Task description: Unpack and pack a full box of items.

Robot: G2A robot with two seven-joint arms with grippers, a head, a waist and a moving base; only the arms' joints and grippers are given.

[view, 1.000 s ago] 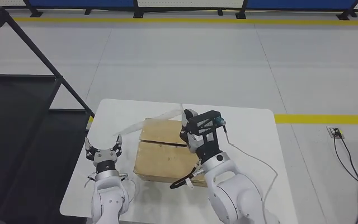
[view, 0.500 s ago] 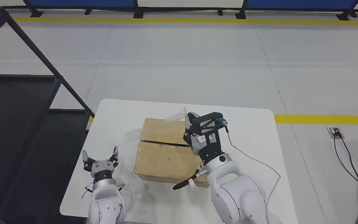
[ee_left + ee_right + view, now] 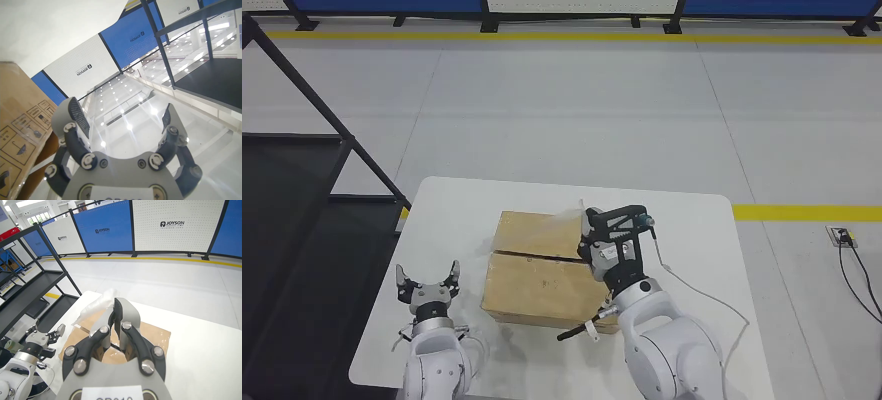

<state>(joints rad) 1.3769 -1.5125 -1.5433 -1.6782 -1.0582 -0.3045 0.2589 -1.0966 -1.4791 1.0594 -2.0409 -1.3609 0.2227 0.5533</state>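
Nearest me, L claw (image 3: 427,275) sits over the near-left part of the surface (image 3: 682,250). It's just left of the box (image 3: 537,270) and apart from it, fingers spread wide w/ nothing between them. L wrist cam adds the box's side wall w/ printed symbols, close beside that claw. Box is mid-surface, flaps down, the seam btwn them running side to side from above. R claw (image 3: 114,311) is over the box's far-right corner, clamped narrow on a white crumpled strip (image 3: 100,306). From above the strip is just a faint wisp; R wrist cam makes the pinch plain. Strip's long axis runs from the pinch out toward the left over the box's far edge, free end hanging loose. Further off, a black rack (image 3: 302,250) stands left of the surface, blue and white panels (image 3: 170,228) behind.
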